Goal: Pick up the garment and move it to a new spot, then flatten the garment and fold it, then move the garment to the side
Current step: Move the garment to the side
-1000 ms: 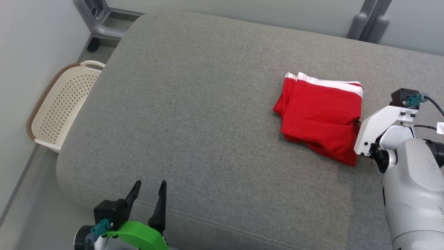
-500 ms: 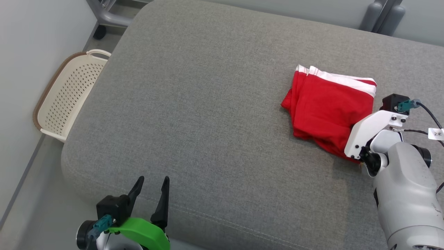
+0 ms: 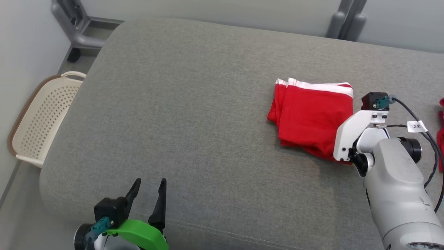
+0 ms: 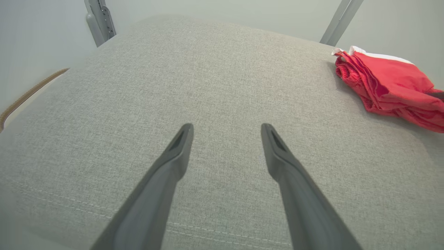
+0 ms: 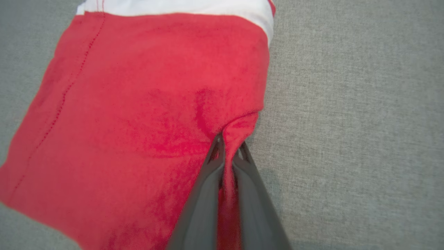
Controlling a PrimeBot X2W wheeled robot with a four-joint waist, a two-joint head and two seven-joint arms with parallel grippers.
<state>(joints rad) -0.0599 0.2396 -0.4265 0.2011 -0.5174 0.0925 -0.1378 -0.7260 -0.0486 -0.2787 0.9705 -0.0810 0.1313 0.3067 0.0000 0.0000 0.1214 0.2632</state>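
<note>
The garment (image 3: 308,118) is red with a white band along its far edge, lying folded on the right part of the grey cushion (image 3: 194,104). In the right wrist view my right gripper (image 5: 229,146) is shut on a pinched ridge of red cloth at the garment's (image 5: 138,104) right edge. In the head view the right arm's white wrist (image 3: 350,135) covers the garment's near right corner and hides the fingers. My left gripper (image 3: 150,184) stands open with nothing in it over the cushion's front left, far from the garment (image 4: 388,83); its fingers (image 4: 180,149) are spread wide.
A cream perforated basket (image 3: 38,121) stands on the floor left of the cushion. Grey metal frame legs rise behind it at the far left (image 3: 73,27) and far right (image 3: 347,21). Another red piece (image 3: 441,132) shows at the right edge. The cushion's front seam (image 4: 222,232) runs below the left fingers.
My right gripper has shut on the garment's right edge, and its wrist has come in over the near right corner. The head camera has shifted. The left gripper stays open.
</note>
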